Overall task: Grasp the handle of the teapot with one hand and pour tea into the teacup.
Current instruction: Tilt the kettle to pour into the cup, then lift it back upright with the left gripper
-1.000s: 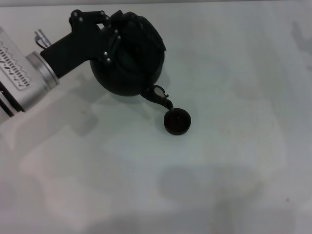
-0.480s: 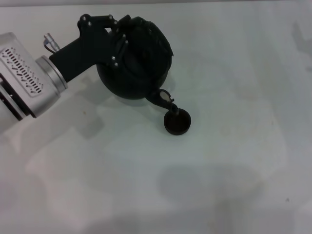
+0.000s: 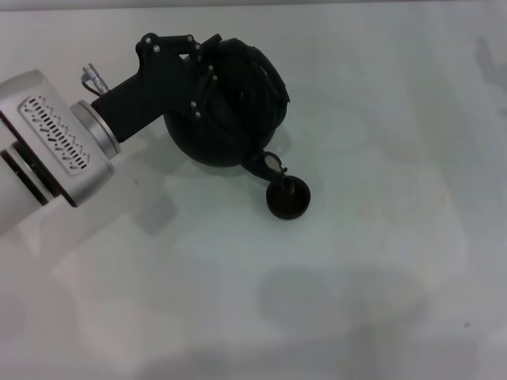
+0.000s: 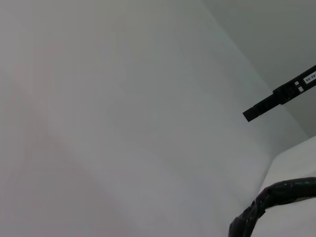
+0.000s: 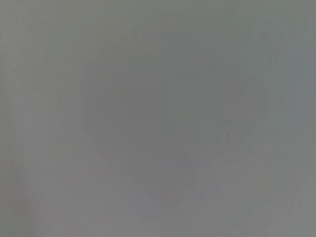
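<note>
In the head view the round black teapot [image 3: 238,119] hangs tilted above the white table [image 3: 380,237], at the back left of centre. My left gripper [image 3: 202,75] is shut on the handle at the pot's top, and its black fingers cover most of that handle. The short spout [image 3: 265,165] points down and toward me, its tip right over the far rim of the small dark teacup [image 3: 288,198], which stands on the table. I cannot see any liquid. The right gripper is out of view.
The left arm's silver forearm [image 3: 47,158] reaches in from the left edge. The left wrist view shows only pale surface, a thin dark bar [image 4: 281,96] and a black cable [image 4: 271,202]. The right wrist view shows plain grey surface.
My left arm has carried the teapot to the right and a little nearer. The spout tip has come closer over the teacup's rim. The teacup has not moved.
</note>
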`<action>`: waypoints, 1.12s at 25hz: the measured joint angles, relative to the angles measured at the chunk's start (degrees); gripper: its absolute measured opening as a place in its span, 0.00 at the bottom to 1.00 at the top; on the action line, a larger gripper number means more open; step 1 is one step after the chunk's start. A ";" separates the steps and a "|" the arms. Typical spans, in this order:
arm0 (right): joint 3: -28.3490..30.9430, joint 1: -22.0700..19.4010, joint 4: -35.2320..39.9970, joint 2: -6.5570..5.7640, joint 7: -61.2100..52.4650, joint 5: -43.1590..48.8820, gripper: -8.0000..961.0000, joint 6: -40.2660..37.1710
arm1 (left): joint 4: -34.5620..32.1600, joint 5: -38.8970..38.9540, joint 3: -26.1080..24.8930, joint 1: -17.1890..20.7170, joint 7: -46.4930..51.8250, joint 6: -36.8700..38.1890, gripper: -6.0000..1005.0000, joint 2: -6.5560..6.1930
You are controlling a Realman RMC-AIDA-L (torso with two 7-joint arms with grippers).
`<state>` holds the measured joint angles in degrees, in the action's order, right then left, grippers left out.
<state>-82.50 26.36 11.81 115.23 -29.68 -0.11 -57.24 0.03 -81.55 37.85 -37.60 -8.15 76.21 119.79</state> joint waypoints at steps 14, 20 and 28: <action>0.40 -0.05 -0.62 0.00 -0.08 -0.24 0.70 0.03 | -0.35 -0.29 0.36 -1.13 -2.91 -0.19 0.10 -0.18; 0.51 -0.08 -0.65 0.00 -0.17 -0.27 0.70 0.03 | -0.37 -0.44 0.42 -1.42 -3.69 0.01 0.10 -0.24; 0.51 -0.09 -0.65 0.00 -0.20 -0.40 0.70 0.03 | -0.39 -0.54 0.58 -1.48 -3.71 0.01 0.10 -0.35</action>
<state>-81.99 26.28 11.16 115.22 -29.88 -0.51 -57.21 -0.36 -82.09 38.43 -39.08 -11.87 76.22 119.44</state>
